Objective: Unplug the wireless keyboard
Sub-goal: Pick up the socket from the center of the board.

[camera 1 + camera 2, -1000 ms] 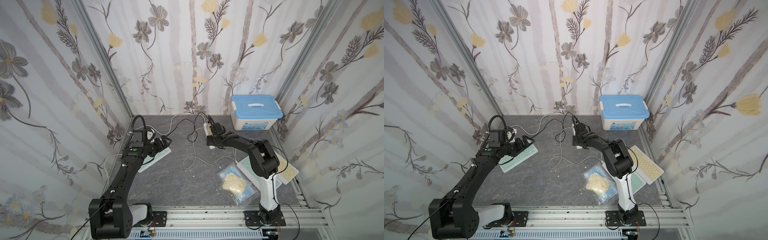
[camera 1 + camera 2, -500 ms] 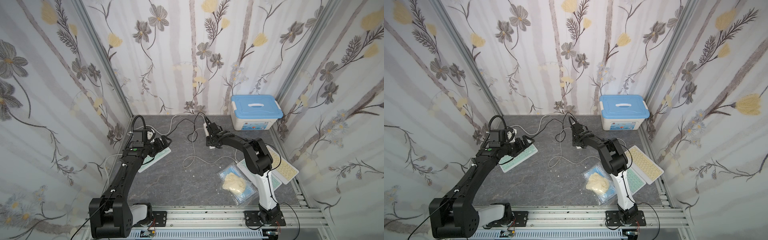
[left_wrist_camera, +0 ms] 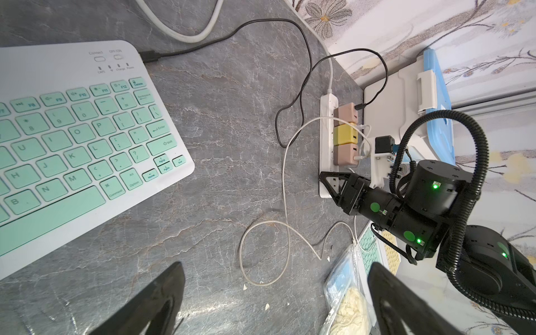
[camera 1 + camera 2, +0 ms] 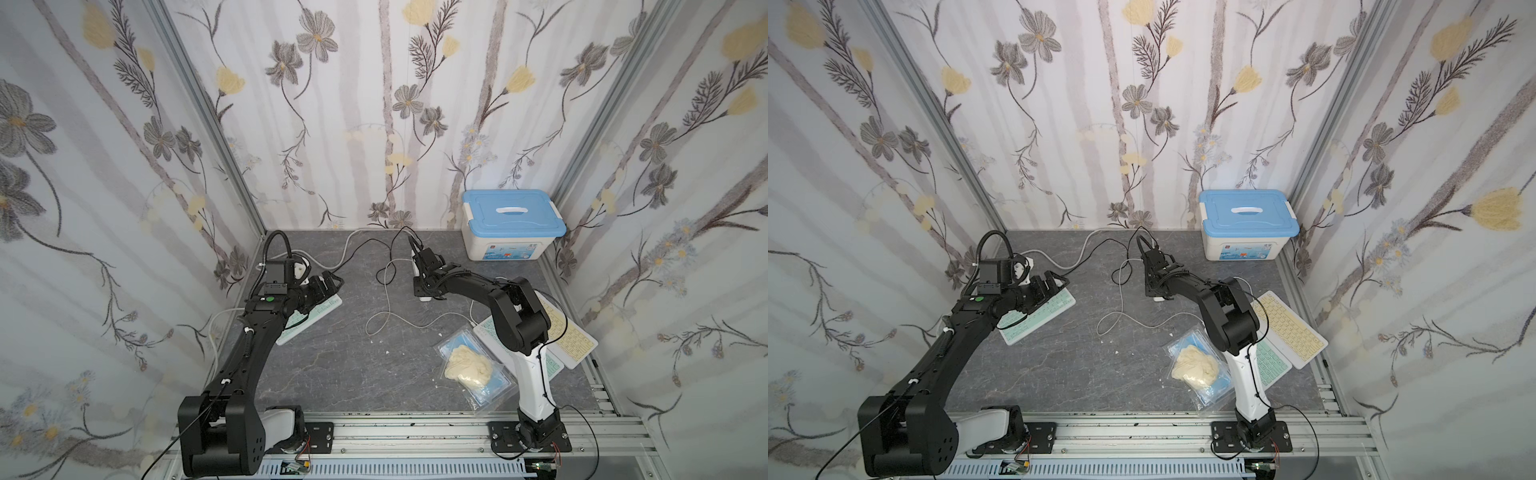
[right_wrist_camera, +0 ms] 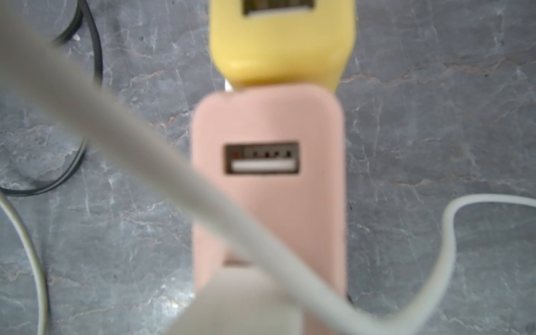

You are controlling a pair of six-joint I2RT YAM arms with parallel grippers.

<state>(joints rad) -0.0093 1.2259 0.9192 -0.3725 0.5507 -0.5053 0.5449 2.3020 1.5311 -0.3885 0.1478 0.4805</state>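
Observation:
A white keyboard with mint keys lies at the left, a black cable plugged into its corner. My left gripper hovers open above its right end, holding nothing. The cable runs to the far pink charger on a white power strip. My right gripper is low over the strip's near end, beside the near pink charger. A white plug and its cable blur the right wrist view, and the jaws are hidden there.
A yellow charger sits between the pink ones. White cable loops lie on the grey floor. A blue-lidded box stands at the back right. A yellow keyboard, another mint one and a plastic bag lie by the right arm.
The right arm has shifted slightly left and down over the power strip. The left arm has not moved.

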